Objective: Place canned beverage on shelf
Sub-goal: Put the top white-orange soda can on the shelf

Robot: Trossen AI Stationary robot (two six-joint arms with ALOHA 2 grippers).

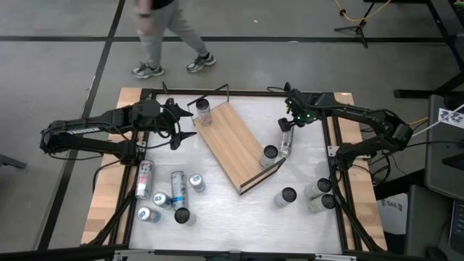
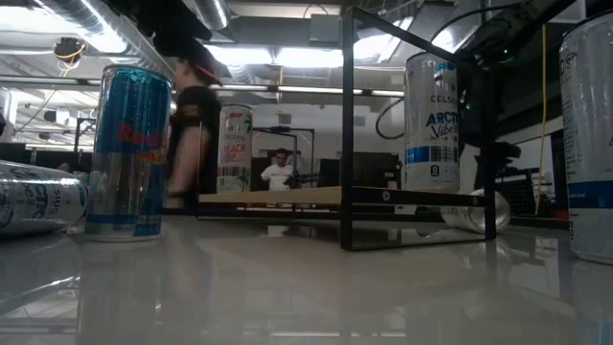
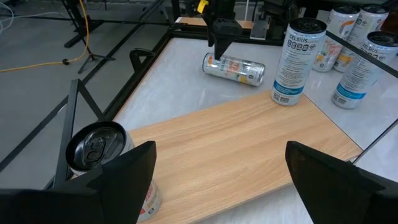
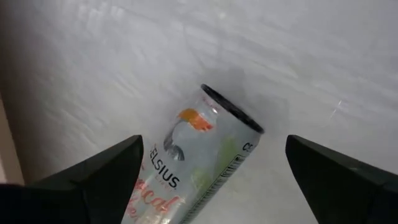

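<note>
Shelf (image 1: 230, 141) holds two cans; right gripper (image 1: 288, 122), fingers apart, over lying can (image 1: 286, 142) at 3 o'clock; left gripper (image 1: 187, 125) spread, empty.

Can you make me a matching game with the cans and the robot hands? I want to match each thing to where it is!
Things:
1. can with the orange picture
2. blue and silver can
3. Celsius Arctic Vibe can
4. left gripper

Places:
A. standing on the shelf, at one end
B. open, near the can at the shelf's other end
C. lying on the white table under the open right gripper
D. standing on the table next to a lying can

Pairs: 1-C, 2-D, 3-A, 4-B
</note>
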